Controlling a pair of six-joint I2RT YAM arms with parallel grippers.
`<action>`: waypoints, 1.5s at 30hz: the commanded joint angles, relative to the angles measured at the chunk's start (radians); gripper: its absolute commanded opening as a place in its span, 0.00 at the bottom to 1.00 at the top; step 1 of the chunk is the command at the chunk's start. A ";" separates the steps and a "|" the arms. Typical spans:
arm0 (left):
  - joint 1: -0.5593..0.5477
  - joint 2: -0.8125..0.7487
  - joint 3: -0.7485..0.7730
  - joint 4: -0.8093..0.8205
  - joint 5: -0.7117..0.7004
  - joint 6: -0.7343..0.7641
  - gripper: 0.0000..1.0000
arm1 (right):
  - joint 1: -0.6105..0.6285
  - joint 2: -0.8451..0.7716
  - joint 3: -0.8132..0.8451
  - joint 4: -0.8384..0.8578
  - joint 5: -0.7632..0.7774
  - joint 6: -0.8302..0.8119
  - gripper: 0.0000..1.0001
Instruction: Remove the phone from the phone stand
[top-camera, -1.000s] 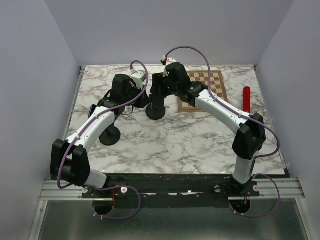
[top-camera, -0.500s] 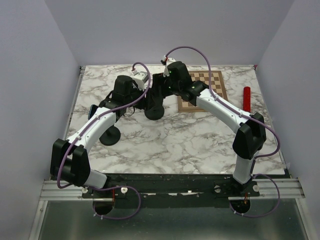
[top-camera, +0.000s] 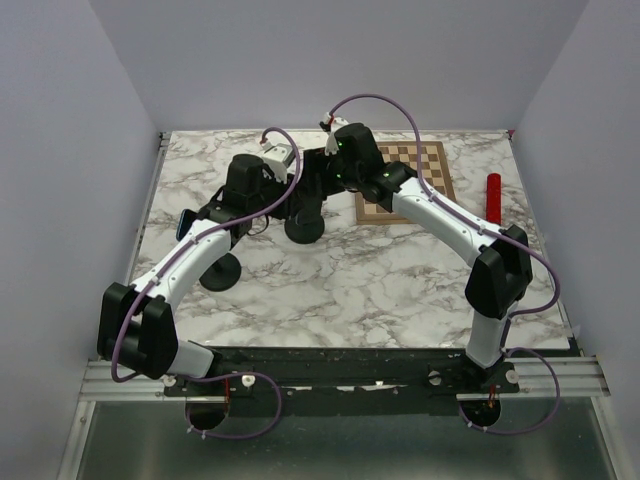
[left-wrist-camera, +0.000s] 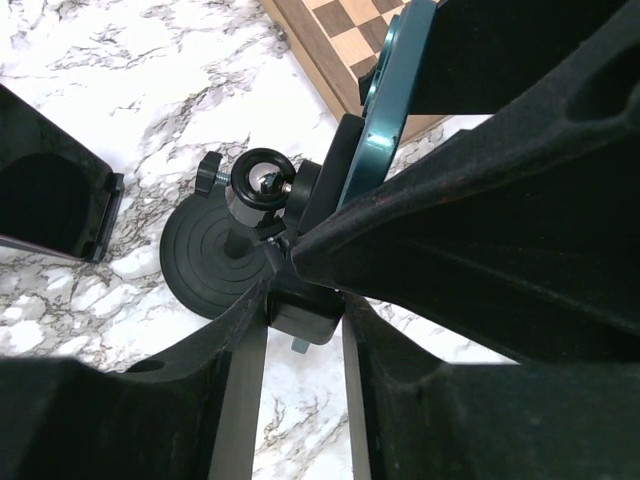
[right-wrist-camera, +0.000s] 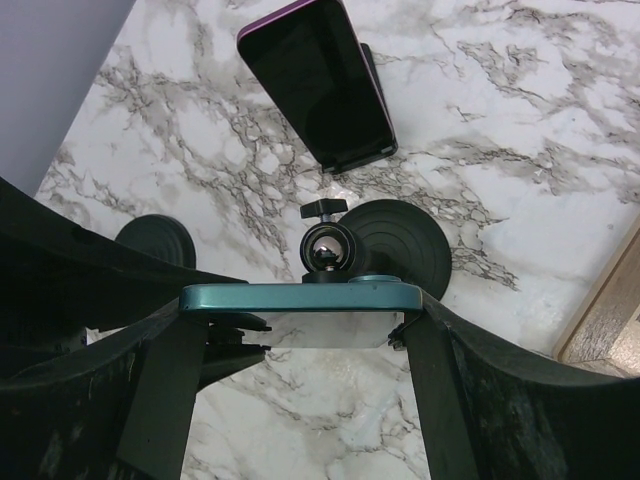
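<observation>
The teal phone (right-wrist-camera: 300, 298) sits edge-on in the black phone stand, above the stand's ball joint (right-wrist-camera: 325, 248) and round base (right-wrist-camera: 400, 245). My right gripper (right-wrist-camera: 303, 318) is shut on the phone, one finger on each side edge. My left gripper (left-wrist-camera: 305, 300) is closing on the phone stand's clamp block (left-wrist-camera: 305, 312), just below the ball joint (left-wrist-camera: 262, 180) and next to the base (left-wrist-camera: 210, 255). The phone's edge (left-wrist-camera: 385, 110) rises to the right of it. In the top view both grippers meet over the stand's base (top-camera: 303, 226), which hides the phone there.
A second dark phone (right-wrist-camera: 315, 80) stands propped in a holder beyond the stand. A second stand (top-camera: 220, 270) is at the left. A chessboard (top-camera: 420, 170) lies at the back right, with a red cylinder (top-camera: 493, 197) to the right of it.
My left gripper opened, then began closing again on the stand's clamp block. The stand's base slid slightly left. The right gripper keeps its hold on the phone.
</observation>
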 joint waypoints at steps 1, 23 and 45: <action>-0.002 -0.026 -0.005 0.041 0.015 -0.001 0.34 | 0.017 0.004 -0.016 -0.069 -0.088 0.051 0.01; 0.043 0.026 -0.015 0.046 0.253 0.113 0.00 | -0.118 -0.084 -0.158 0.022 -0.561 -0.366 0.01; 0.063 -0.018 -0.064 0.093 0.004 0.069 0.00 | -0.115 -0.113 -0.191 0.112 -0.489 -0.217 0.01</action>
